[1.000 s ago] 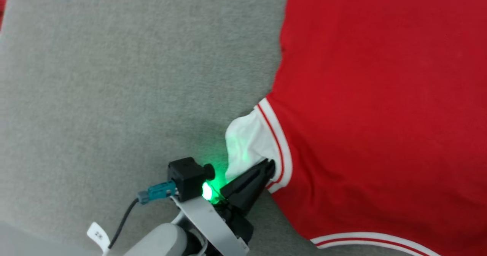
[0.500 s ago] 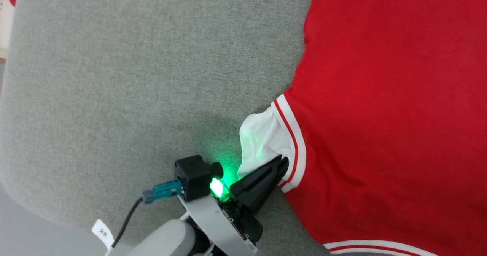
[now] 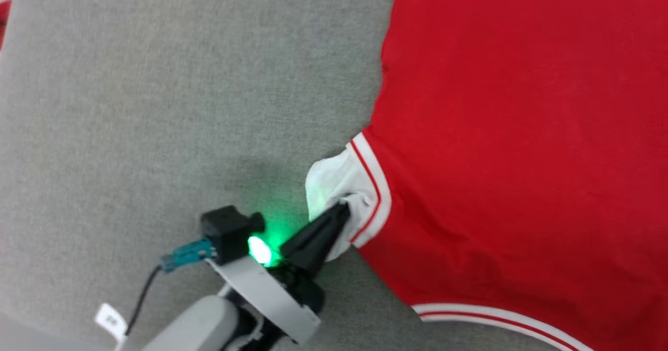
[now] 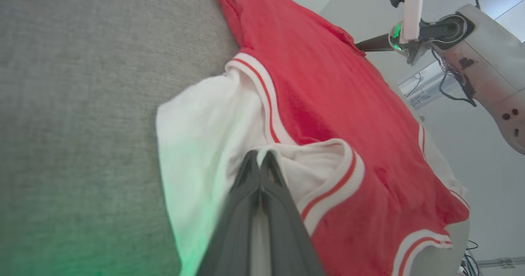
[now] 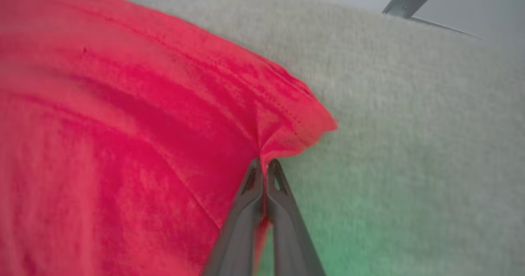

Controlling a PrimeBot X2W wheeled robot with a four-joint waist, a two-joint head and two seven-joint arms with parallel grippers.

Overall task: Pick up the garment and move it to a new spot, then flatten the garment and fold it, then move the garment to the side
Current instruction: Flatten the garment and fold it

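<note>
The grey felt-like surface (image 3: 130, 106) takes up the left half of the head view. At its lower left, a white tag (image 3: 109, 319) and a dark cable with a teal plug (image 3: 182, 252) run to the pale forearm. Just right of the plug a green light (image 3: 259, 250) glows on the wrist and throws a green tinge onto the cloth beside it. From there the left gripper (image 3: 342, 208) points up and to the right at lower centre. Its two dark fingers are pressed together, with a fold of the white panel (image 3: 323, 184) pinched between the tips. The left wrist view shows the same from behind: the fingers meet with no gap, and white cloth is bunched up at their tips. Right of the panel runs the white-and-red striped trim (image 3: 374, 184). Beyond it the garment (image 3: 522, 132) lies spread over the right half of the head view, red and flat on the surface, with another striped band along its lower right edge. In the right wrist view the right gripper (image 5: 264, 165) rises from bottom centre, its fingers closed together on a puckered red corner of the garment, with grey surface to its right
</note>
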